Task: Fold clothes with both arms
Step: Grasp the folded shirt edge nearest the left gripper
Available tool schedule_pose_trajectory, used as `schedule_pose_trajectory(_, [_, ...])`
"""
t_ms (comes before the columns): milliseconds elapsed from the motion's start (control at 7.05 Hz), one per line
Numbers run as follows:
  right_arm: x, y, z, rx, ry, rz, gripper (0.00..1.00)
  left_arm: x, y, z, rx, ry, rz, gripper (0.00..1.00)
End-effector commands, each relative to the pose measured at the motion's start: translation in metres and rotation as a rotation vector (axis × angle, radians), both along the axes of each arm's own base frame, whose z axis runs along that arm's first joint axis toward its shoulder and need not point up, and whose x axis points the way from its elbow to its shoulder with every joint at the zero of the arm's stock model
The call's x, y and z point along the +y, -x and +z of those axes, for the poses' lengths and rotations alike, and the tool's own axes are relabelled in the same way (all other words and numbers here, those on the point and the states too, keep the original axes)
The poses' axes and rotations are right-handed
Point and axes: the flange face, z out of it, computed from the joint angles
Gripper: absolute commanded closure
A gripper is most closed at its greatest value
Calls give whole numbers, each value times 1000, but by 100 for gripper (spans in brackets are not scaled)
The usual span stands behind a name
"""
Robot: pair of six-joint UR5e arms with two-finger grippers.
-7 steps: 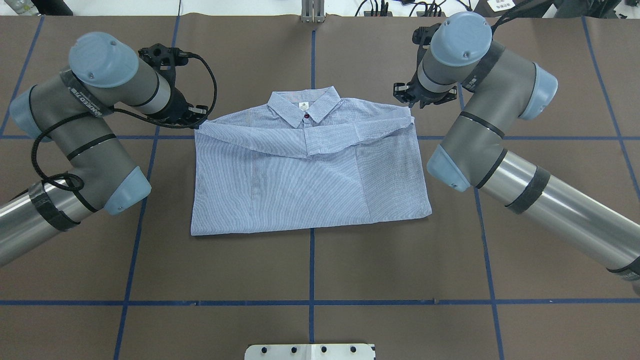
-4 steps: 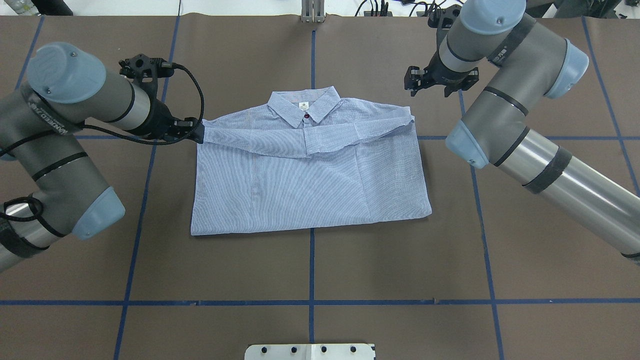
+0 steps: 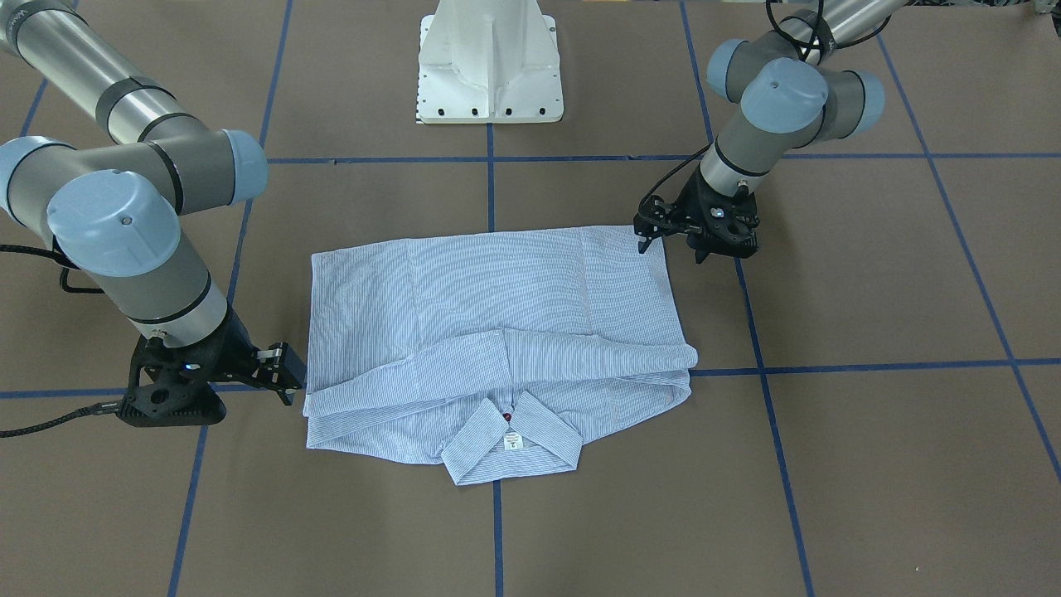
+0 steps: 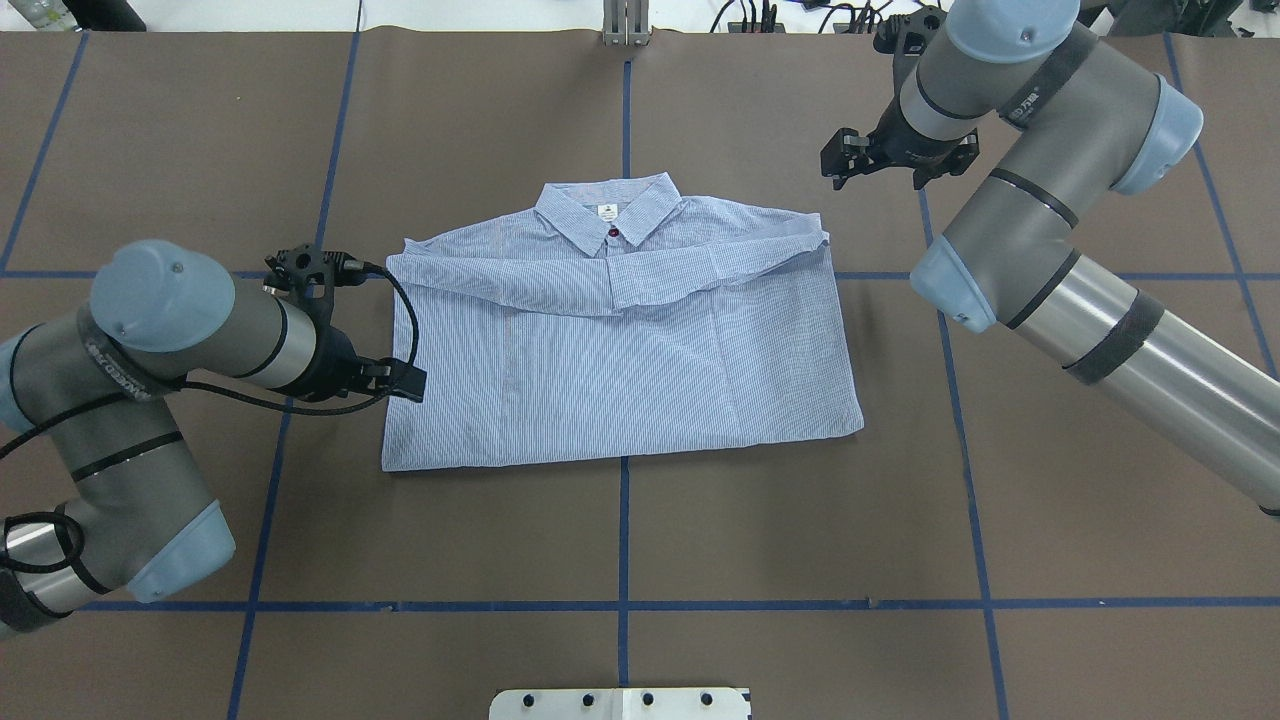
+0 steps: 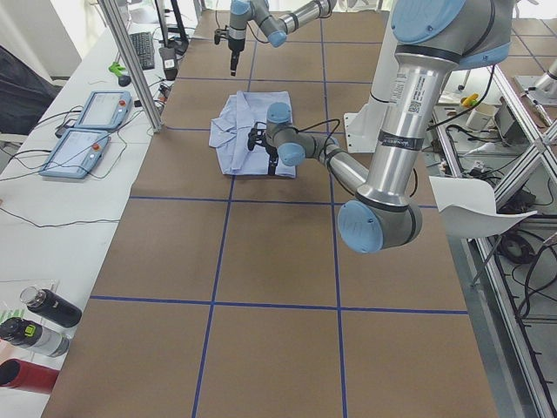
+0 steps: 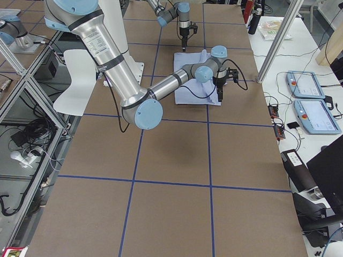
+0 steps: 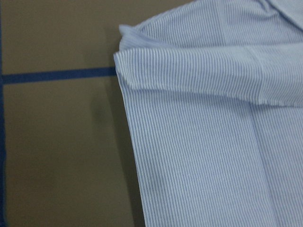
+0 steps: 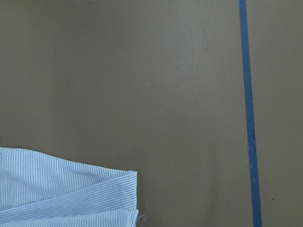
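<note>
Shirt [image 4: 620, 350] lies flat at the centre of the brown worktop [image 4: 800, 520], partly folded into a wide rectangle. Its collar [image 4: 570, 205] is at the far edge and its hem at the near edge, towards the robot. Both sleeves are folded in across the chest and meet just below the collar. A white neck label [image 4: 606, 211] sits inside the collar with a dark red button [image 4: 613, 232] just under it. Blue tape lines [image 4: 623, 530] mark a grid on the worktop, and one runs under the shirt's midline. Left gripper [image 4: 405, 382] is at the shirt's left edge, towards the near-left corner. In the front-facing view the left gripper [image 3: 671, 247] has its jaws apart, holding nothing, one tip just over the cloth's edge; I cannot tell if it touches. The left wrist view shows that left edge with the folded sleeve layer on top, beside bare worktop. Right gripper [image 4: 873, 178] is beyond the shirt's far-right shoulder corner, clear of the cloth, jaws apart and empty. The right wrist view shows only that corner of the shirt low in the frame, with a tape line to one side. The white pedestal base [image 3: 489, 66] stands on the near side, well apart from the shirt.
</note>
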Motion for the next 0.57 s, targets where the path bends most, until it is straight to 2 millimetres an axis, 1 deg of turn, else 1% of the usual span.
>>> schedule_pose_trajectory(0, [2,0,-3,-5,-6,-2,0,20,-13,9,11,25,-9,4])
schedule_pose_trajectory(142, [2,0,-2,-5,-6,-2,0,28,-20,10,9,26,9,18])
schedule_pose_trajectory(284, [2,0,-2,-5,-6,-1,0,31,-22,9,10,25,15,28])
schedule_pose_trajectory(426, [2,0,-2,-4,-5,-1,0,36,-27,10,9,26,26,28])
